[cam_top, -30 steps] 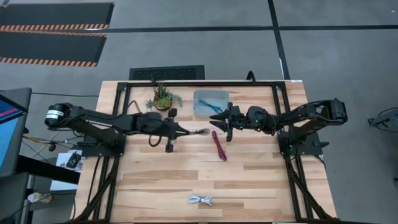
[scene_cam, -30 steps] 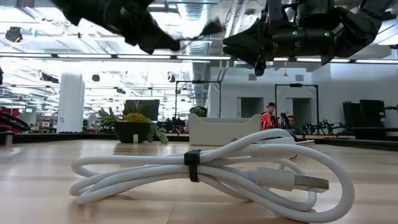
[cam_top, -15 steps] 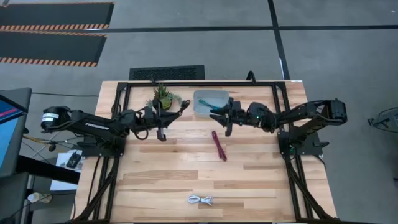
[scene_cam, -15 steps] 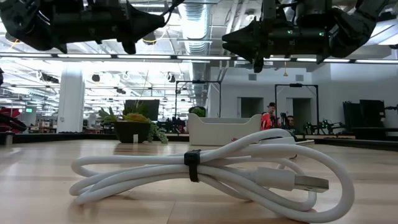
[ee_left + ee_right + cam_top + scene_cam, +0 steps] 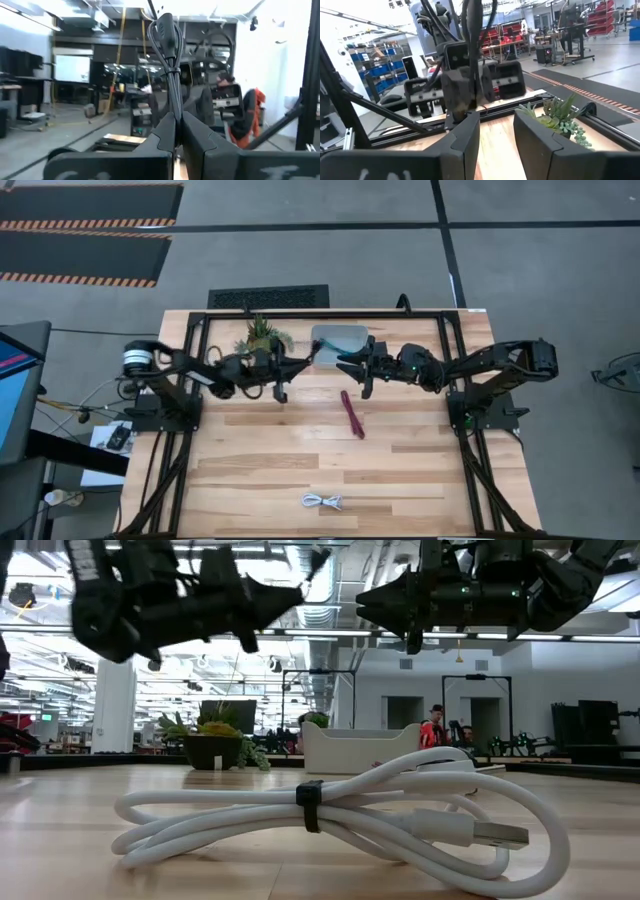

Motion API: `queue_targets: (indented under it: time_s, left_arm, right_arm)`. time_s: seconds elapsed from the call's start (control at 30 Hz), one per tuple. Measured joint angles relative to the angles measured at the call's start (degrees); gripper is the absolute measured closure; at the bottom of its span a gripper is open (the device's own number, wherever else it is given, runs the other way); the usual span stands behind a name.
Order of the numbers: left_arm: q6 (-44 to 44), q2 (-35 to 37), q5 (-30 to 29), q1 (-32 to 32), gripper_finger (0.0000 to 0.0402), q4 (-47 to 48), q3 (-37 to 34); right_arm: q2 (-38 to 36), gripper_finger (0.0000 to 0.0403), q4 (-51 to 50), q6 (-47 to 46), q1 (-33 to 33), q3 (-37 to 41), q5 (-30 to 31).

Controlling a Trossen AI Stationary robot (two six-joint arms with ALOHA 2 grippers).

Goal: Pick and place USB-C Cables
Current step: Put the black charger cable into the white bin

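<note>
Now, from above, the left gripper is seen at the edge of the bin, with a black cable pinched in its shut jaws. The bin lies straight ahead of it. The right gripper is held just beside the bin too, so it is close and could get in the way. A maroon cable lies on the worktop, and a white cable far off.

From low down, the white cable fills the front.

At the left wrist, the black cable is held upright between the jaws.

At the right wrist, the jaws are open, and the plant is seen.
</note>
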State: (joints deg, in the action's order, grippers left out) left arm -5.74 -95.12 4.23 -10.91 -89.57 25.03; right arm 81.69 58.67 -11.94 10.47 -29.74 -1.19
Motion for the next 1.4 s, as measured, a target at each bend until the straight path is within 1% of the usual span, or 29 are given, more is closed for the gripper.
queue_targets:
  time_s: [0.1, 0.2, 0.3, 0.43, 0.53, 0.7, 0.8, 1.0, 1.1, 1.23, 1.4]
  left_arm:
    - [0.33, -3.06, 3.14, -0.16, 0.0401, 0.18, 3.81]
    - [1.0, -4.32, 4.97, -0.95, 0.0401, 0.0, 6.5]
    - [0.54, -4.36, 6.02, -3.06, 0.0401, -0.02, 7.02]
    - [-2.52, -4.15, 7.08, -6.45, 0.0401, 0.09, 6.61]
    - [-3.5, -4.09, 8.2, -7.89, 0.0401, 0.07, 6.69]
    - [-4.42, -4.09, 9.08, -9.16, 0.0401, 0.07, 6.69]
    - [-4.25, -4.09, 10.04, -9.42, 0.0401, 0.07, 6.69]
    - [-3.93, -4.09, 10.42, -9.38, 0.0401, 0.07, 6.69]
    - [-3.87, -4.09, 10.45, -9.36, 0.0401, 0.07, 6.69]
    - [-3.76, -4.09, 10.49, -9.34, 0.0401, 0.07, 6.79]
    - [-3.54, -4.09, 10.74, -9.39, 0.0401, 0.04, 7.39]
  right_arm:
    - [0.0, 0.0249, -0.04, 0.04, 0.83, 0.0, -0.03]
    - [0.0, 0.0233, -0.3, 0.33, 1.94, 0.0, -0.05]
    - [0.0, 0.0209, 0.15, 0.45, 3.31, 0.0, -0.64]
    - [0.02, 0.0176, -0.16, 1.53, 5.29, -1.12, -3.48]
    - [0.02, 0.0161, -4.61, 3.66, 6.2, -4.11, -3.99]
    - [0.02, 0.0157, -14.68, 8.15, 7.13, -10.88, -5.22]
    - [0.02, 0.0157, -17.83, 10.07, 7.4, -13.6, -5.24]
    - [0.02, 0.0157, -18.2, 10.51, 8.8, -15.39, -5.7]
    - [0.57, 0.0157, -17.7, 10.05, 9.54, -15.91, -6.86]
    - [3.39, 0.0157, -16.26, 8.91, 9.66, -17.63, -9.41]
    - [7.32, 0.0157, -15.72, 8.74, 9.58, -21.16, -10.96]
